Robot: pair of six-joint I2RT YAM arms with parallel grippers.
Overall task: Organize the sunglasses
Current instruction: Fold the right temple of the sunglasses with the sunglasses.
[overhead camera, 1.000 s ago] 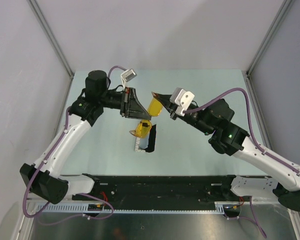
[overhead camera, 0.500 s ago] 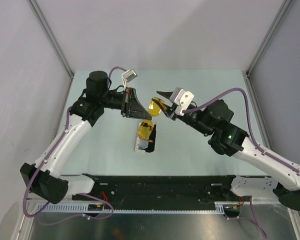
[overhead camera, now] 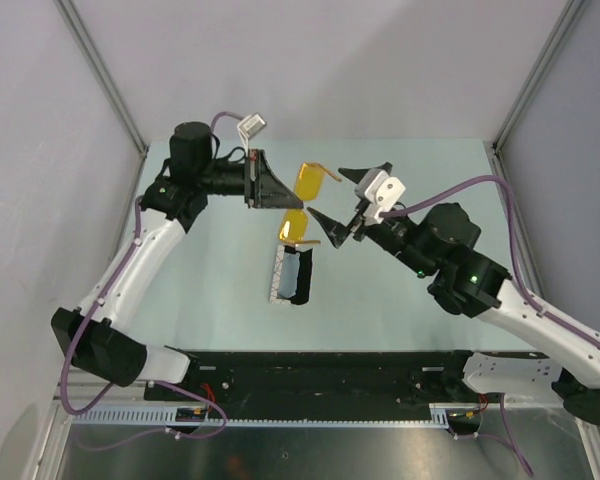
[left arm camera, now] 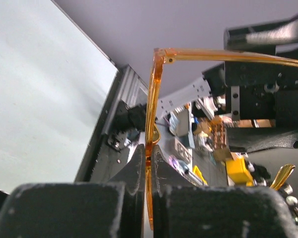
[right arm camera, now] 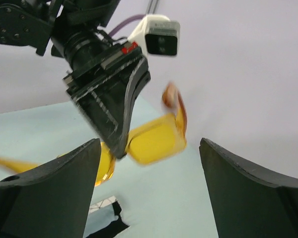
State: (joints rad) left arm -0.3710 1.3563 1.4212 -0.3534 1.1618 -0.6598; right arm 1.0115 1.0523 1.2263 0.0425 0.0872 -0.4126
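The left gripper point(left arm camera: 149, 157) fills the bottom edge, its two black fingers pinched on the thin orange frame of the sunglasses point(left arm camera: 152, 99). Above the gripper the frame rises to a hinge, and one slim arm runs off to the right. The pale table point(left arm camera: 35, 89) lies left of the gripper, with black robot hardware point(left arm camera: 258, 84) to its upper right.

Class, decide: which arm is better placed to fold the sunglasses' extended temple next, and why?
Right. Its end effector is open and faces the sunglasses, so it is probably free to act. The left end effector is shut on the frame, busy holding them up.
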